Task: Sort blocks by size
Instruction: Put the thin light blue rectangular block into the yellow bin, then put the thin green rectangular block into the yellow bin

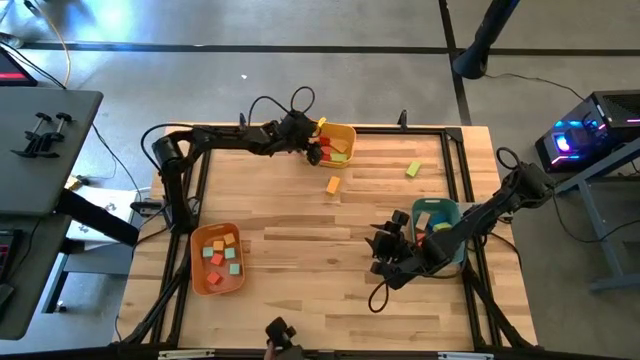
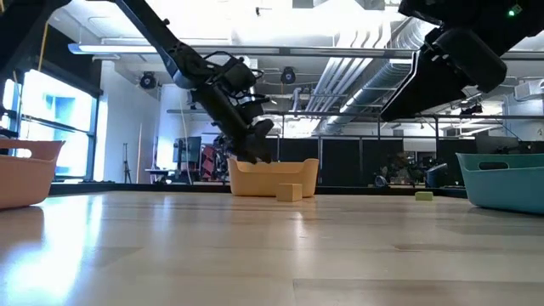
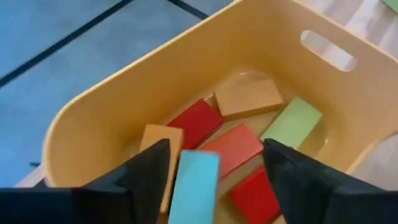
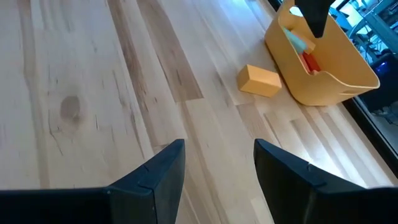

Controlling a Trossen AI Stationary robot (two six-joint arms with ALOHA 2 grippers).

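Yellow bin (image 1: 340,142): sits at the table's far edge and takes the long blocks; red, orange and green ones lie flat inside it in the left wrist view.
Left gripper (image 3: 214,168): hangs over the yellow bin's mouth, presumably so a block dropped here lands with its like; fingers stand apart.
Teal block (image 3: 194,186): lies between the left fingers, above the red and orange blocks; neither finger looks pressed to it, so it seems let go, though the view is too close to be sure it already rests on the pile.
Orange bin (image 1: 216,257): near the table's left edge, holding small cubes in red, orange and teal.
Teal bin (image 1: 437,222): on the right side, partly under the right arm; contents hard to read.
Right gripper (image 4: 214,165): waits well above bare wood beside the teal bin, fingers apart, nothing between them.
Orange block (image 1: 333,184): loose on the table just in front of the yellow bin, not yet sorted.
Green block (image 1: 413,169): loose farther right, well apart from any bin.
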